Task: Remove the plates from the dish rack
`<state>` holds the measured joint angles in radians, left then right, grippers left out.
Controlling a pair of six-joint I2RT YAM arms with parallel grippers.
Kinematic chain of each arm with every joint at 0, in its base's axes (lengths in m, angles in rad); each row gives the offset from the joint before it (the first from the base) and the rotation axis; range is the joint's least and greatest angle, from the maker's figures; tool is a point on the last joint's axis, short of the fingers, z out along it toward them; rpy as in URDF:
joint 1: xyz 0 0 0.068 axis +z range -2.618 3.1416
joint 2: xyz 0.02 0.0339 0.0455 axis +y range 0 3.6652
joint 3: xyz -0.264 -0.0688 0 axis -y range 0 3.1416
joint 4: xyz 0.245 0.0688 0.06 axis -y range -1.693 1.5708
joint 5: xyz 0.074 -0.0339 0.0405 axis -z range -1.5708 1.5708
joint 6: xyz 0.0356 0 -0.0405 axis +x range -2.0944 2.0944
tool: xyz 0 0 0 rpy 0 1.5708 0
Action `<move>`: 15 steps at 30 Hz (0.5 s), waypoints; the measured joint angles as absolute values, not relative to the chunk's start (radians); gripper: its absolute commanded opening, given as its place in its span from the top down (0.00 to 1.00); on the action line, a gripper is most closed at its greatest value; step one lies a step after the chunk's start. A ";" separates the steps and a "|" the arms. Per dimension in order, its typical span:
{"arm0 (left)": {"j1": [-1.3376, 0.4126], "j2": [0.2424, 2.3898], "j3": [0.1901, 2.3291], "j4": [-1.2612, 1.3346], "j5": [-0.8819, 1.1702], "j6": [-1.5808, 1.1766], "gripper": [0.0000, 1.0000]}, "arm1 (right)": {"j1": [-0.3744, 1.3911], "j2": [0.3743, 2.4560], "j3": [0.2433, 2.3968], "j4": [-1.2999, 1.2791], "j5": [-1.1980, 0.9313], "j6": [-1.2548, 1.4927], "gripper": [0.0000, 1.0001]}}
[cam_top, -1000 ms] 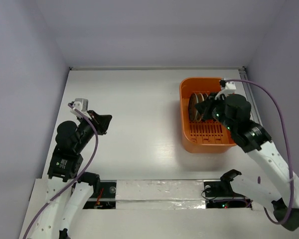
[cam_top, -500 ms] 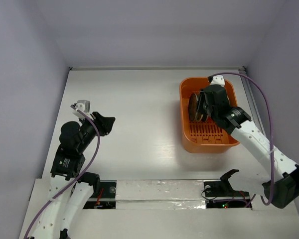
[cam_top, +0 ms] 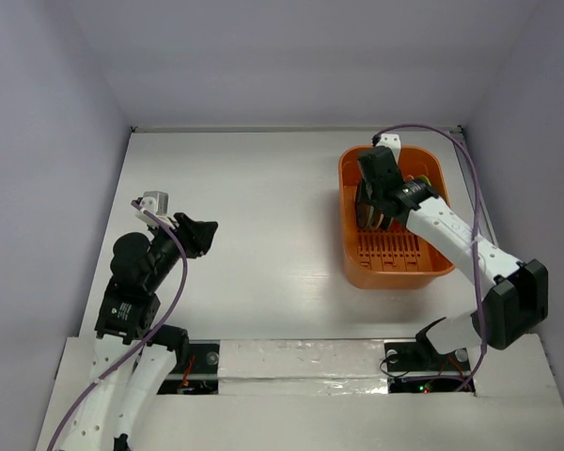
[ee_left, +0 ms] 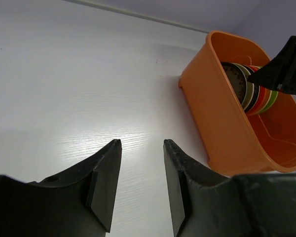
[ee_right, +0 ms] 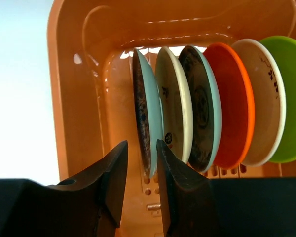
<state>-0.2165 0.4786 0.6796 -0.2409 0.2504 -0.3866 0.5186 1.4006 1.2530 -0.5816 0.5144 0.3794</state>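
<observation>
Right tool (ee_right: 142, 145), jaws slightly apart, inside dish rack (ee_right: 79, 98) before 6 plates (ee_right: 207, 108)

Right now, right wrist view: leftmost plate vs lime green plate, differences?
Colour: the leftmost plate is pale blue-green with a dark patterned face; the lime green plate shows plain green. Place: the leftmost plate ends the row, in line with the open jaws of the right gripper; the lime green plate ends it on the other side. Both stand on edge in the dish rack.
</observation>
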 measured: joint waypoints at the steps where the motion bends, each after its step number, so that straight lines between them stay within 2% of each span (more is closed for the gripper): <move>1: -0.216 0.479 0.680 -0.240 0.250 -0.387 0.63 | 0.519 1.420 1.264 -0.584 0.524 0.378 0.66; 9: -0.216 0.474 0.680 -0.234 0.250 -0.387 0.62 | 0.519 1.537 1.297 -0.596 0.615 0.369 0.69; 15: -0.216 0.474 0.680 -0.232 0.250 -0.388 0.62 | 0.519 1.592 1.297 -0.599 0.662 0.356 0.84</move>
